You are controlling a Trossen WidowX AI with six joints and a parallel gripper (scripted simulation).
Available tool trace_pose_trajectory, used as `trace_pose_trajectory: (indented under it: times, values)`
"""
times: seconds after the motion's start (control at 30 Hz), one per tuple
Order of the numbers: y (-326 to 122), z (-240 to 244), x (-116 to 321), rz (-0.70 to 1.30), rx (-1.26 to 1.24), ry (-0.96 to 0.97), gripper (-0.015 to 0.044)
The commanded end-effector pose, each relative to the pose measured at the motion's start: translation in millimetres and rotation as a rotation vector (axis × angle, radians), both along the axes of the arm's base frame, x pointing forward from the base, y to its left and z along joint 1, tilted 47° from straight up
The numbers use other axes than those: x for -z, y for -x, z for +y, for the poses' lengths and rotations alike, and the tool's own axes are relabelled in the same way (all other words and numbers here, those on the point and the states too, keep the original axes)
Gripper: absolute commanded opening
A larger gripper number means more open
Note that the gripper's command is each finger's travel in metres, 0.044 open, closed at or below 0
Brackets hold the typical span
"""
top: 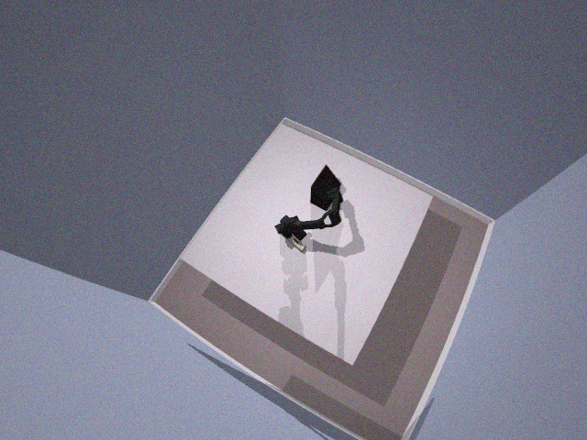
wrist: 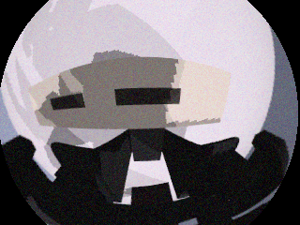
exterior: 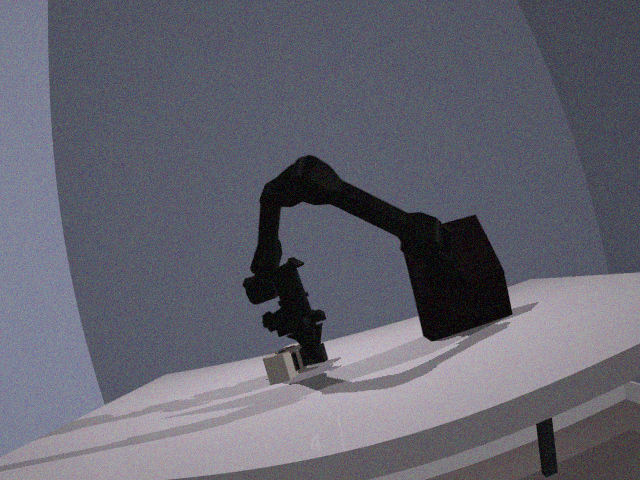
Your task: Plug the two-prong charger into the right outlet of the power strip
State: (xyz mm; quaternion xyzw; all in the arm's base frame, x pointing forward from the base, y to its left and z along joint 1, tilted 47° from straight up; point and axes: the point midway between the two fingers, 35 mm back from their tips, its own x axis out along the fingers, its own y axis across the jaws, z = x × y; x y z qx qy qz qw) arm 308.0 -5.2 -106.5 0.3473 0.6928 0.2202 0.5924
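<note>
The beige power strip [top: 300, 247] [exterior: 278, 368] [wrist: 199, 94] stands on the table. In the wrist view its face shows two dark slots, a wider one near the middle and a smaller one at the left; much of the face is shaded. My gripper [exterior: 314, 356] [wrist: 145, 130] is low over the table, close beside the strip. It is shut on the charger [wrist: 146, 141], a small dark block between the fingertips, just below the wider slot in the wrist view. The prongs cannot be made out. Whether the charger touches the strip cannot be told.
The white table [top: 265, 180] [exterior: 413, 403] [wrist: 225, 33] carries the strip and the arm's black base [top: 325, 189] [exterior: 460, 289]. Shadows of the arm fall across the table top. The table's front edge [exterior: 465, 403] runs along the lower right in the exterior view.
</note>
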Motion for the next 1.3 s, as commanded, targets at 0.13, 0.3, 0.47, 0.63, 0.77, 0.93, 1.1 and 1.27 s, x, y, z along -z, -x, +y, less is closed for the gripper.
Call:
trace_pose_trajectory:
  times: [0.13,0.3,0.47,0.63,0.77,0.93,1.1,1.27]
  values:
    - [-10.0,-1.1,1.9,-0.028,0.0,0.008,0.0]
    - [-9.4,-0.8,1.9,-0.028,0.0,0.008,0.0]
    - [-8.8,-0.6,2.0,-0.028,0.0,0.008,0.0]
    - [-8.2,-0.4,1.9,-0.028,0.0,0.008,0.0]
    - [-7.7,-0.3,1.9,-0.028,0.0,0.008,0.0]
    - [-7.0,-0.3,1.7,-0.028,0.0,0.008,0.0]
    - [-6.4,-0.4,1.4,-0.028,0.0,0.008,0.0]
    - [-6.0,-0.7,1.1,-0.028,0.0,0.008,0.0]
